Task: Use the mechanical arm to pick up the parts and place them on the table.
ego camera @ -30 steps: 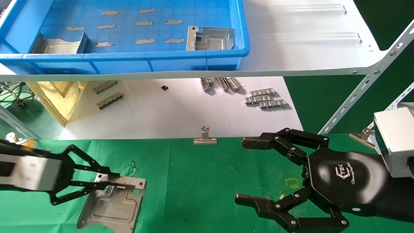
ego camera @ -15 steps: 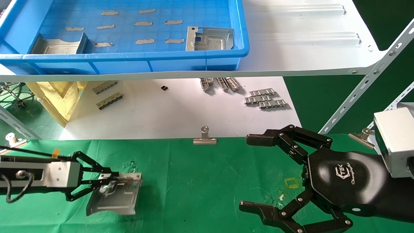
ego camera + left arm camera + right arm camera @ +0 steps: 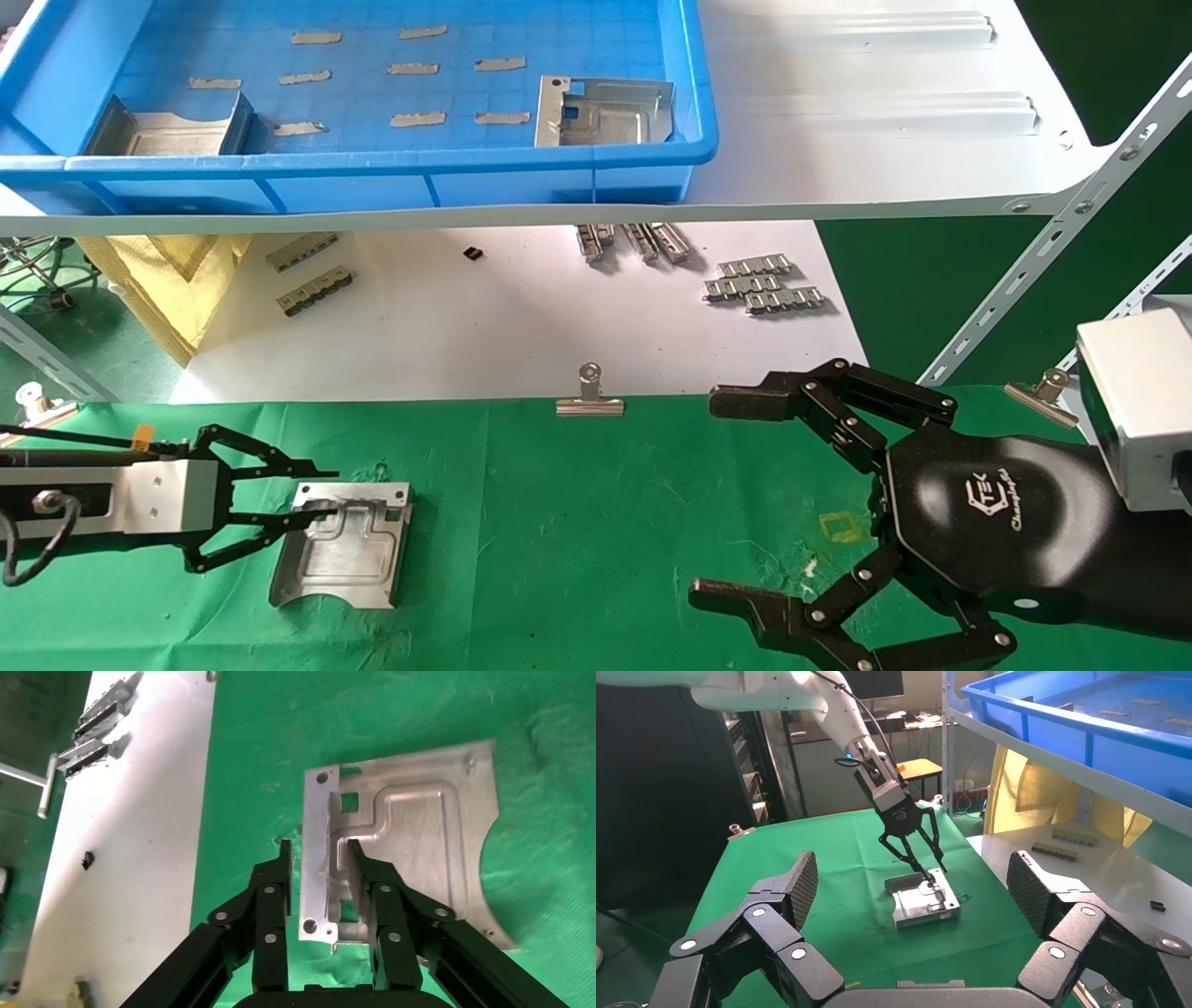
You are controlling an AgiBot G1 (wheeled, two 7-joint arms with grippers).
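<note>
From the head, the left pincer [image 3: 312, 508] reaches over a silver metal plate [image 3: 346, 545] lying on the green cloth of the desk [image 3: 596, 522], but the contact is hard to read there. The left wrist camera shows it better: the 2 thin black fingers [image 3: 358, 864] stand a little apart, one on each side of the plate's [image 3: 415, 846] raised bent edge, and I cannot tell if they press it. This view also shows the stamped stepped outline, small corner holes and a curved cut in one side. The right wrist camera shows the plate [image 3: 923, 903] flat on the wrinkled cloth. The right pincer [image 3: 745, 499], glossy black with jointed fingers, is spread wide and holds nothing, near the desk's right side. 2 more plates [image 3: 601, 110] lie in the blue plastic tray [image 3: 372, 168] on the white shelf.
</note>
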